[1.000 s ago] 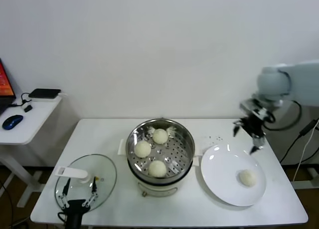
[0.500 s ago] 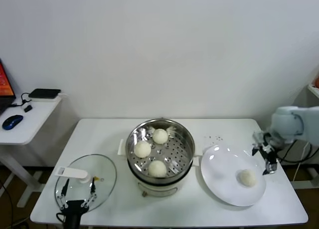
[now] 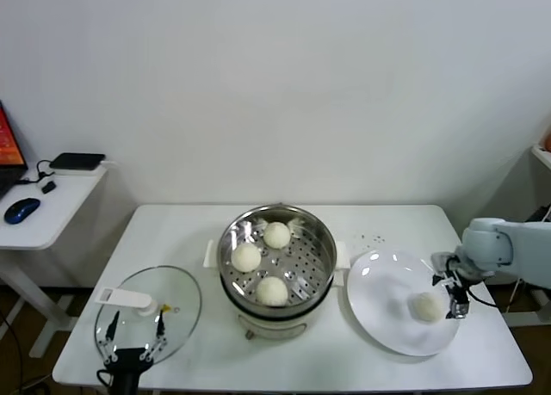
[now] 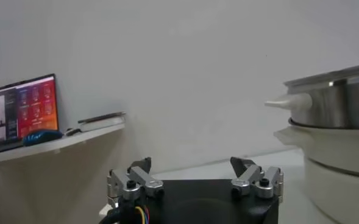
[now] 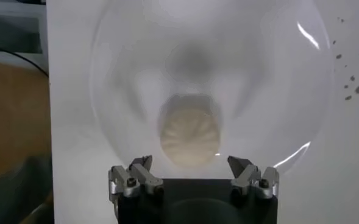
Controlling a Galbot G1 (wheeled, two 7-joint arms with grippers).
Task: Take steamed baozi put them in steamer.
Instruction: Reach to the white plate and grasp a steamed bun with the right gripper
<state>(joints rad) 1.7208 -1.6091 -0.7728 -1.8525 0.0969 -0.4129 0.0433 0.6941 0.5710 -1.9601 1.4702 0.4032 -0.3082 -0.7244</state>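
Observation:
Three steamed baozi (image 3: 276,234), (image 3: 246,257), (image 3: 272,291) lie on the perforated tray of the steel steamer (image 3: 322,237) at the table's middle. One more baozi (image 3: 427,305) (image 5: 190,137) rests on the white plate (image 3: 379,309) to the right. My right gripper (image 3: 452,293) (image 5: 190,163) is open just right of that bun, low over the plate's rim, its fingers spread wider than the bun and not touching it. My left gripper (image 3: 134,336) (image 4: 194,165) is parked open at the front left, over the glass lid, with the steamer's side (image 4: 341,103) off to one side.
A round glass lid (image 3: 146,311) with a white handle lies at the table's front left. A side desk (image 3: 47,210) with a mouse (image 3: 21,209) and a black box stands at the left. Small dark specks (image 3: 372,238) dot the table behind the plate.
My right arm has swung down from high at the back right to the plate's right edge, ending beside the lone baozi. Its fingers stayed open. The left arm has not moved.

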